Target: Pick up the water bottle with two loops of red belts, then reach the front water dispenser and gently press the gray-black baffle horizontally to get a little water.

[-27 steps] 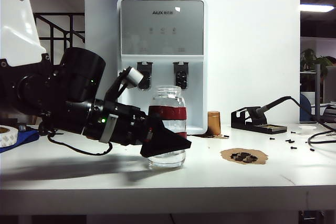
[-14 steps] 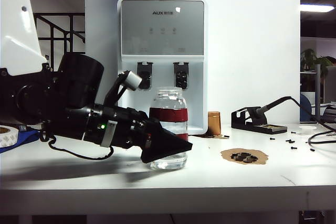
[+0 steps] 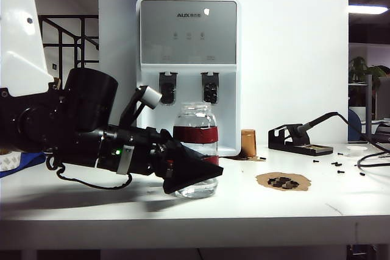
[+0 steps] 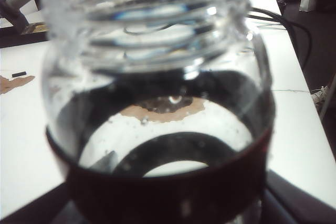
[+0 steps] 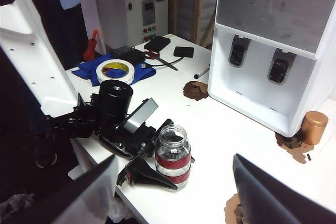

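The water bottle [image 3: 195, 149], clear glass with two dark red bands, stands upright just in front of the water dispenser [image 3: 187, 35]. My left gripper [image 3: 203, 170] is shut on its lower body, one black finger [image 5: 151, 176] on the near side and the other behind the glass. The bottle [image 4: 157, 77] fills the left wrist view. The gray-black baffle [image 3: 167, 83], the left of two dark levers, hangs above and slightly left of the bottle's mouth. My right gripper [image 5: 175, 157] is open, high above the table, looking down on the bottle [image 5: 172, 156] and baffle [image 5: 239, 51].
A small brown cylinder [image 3: 248, 143] stands at the dispenser's right foot. A soldering iron stand [image 3: 298, 138], cables [image 3: 372, 156] and a brown patch with dark bits [image 3: 283, 181] lie to the right. A tape roll [image 5: 115, 69] rests on blue cloth at the left.
My left gripper has moved slightly down, and the bottle has stayed in about the same place. The grip looks unchanged.
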Tool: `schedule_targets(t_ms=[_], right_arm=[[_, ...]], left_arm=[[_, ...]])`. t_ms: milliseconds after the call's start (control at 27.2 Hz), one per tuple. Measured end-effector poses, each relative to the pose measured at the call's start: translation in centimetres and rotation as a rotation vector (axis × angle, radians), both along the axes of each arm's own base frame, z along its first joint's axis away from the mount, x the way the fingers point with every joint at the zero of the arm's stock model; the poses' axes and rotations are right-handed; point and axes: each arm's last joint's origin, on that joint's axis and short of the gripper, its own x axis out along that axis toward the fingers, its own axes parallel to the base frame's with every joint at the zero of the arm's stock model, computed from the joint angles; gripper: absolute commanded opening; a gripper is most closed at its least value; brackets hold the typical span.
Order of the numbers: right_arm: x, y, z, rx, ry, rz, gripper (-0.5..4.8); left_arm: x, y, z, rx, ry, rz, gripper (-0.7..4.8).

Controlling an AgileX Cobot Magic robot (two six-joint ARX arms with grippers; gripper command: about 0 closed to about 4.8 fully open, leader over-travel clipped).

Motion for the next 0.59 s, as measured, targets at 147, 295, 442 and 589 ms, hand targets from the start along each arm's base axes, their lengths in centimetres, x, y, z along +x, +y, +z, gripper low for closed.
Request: schedule_targets(t_ms=[147, 295, 442, 589], right_arm=[[-0.5, -0.1, -1.0, 0.014, -0.035, -0.001, 3.54], [-0.9, -0.1, -2.9, 0.076, -0.076, -0.02, 3.54], [-1.7, -0.4, -4.6, 0.15, -0.153, -0.114, 3.54], [-1.9, -0.5, -5.1, 0.165, -0.158, -0.13, 3.54]], left_arm=[[0.0, 0.1, -0.3, 0.021, 0.013, 0.015, 4.1], [-0.1, 0.8, -1.4, 0.057, 0.094, 0.045, 4.77], [0.0, 0.9, -1.4, 0.058, 0.093, 0.05, 4.79], [-0.1, 0.9, -1.4, 0.053, 0.094, 0.029, 4.79]])
